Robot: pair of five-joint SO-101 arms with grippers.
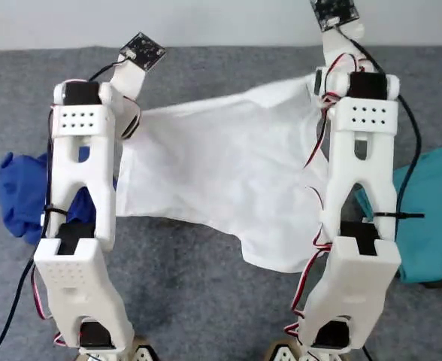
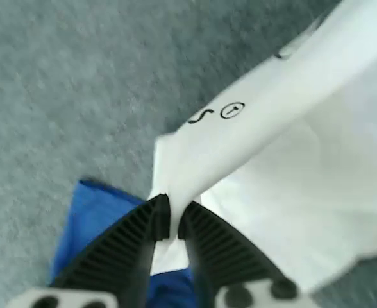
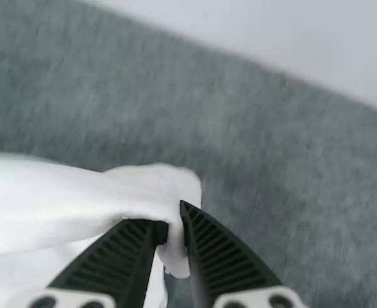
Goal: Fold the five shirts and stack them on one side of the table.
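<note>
Off to my left a blue shirt (image 1: 18,192) lies bunched on the grey table (image 1: 206,308), partly under my left arm. I judge it is parked there to wait its turn, out of the working space. My left gripper (image 2: 169,221) is clenched on one far corner of the white shirt (image 1: 221,177), with a thin fold of fabric pinched between the ridged pads. That corner is held up off the table beyond the blue cloth, so the white one does not catch on it. From that corner the white shirt spreads across the middle of the table between my two arms. Its far edge is drawn fairly straight, while the near part sags toward my bases. I hold it this way, as I see it, to pull out the wrinkles and square the cloth before any fold is laid in. My right gripper (image 3: 174,224) is likewise clamped shut on the opposite far corner, where a small wad of white bulges past the tips, over bare table near the back edge. Gripping both corners lets me steer the edge evenly. Farthest right, a teal shirt (image 1: 431,218) rests beside my right arm, apparently another one in the queue.
</note>
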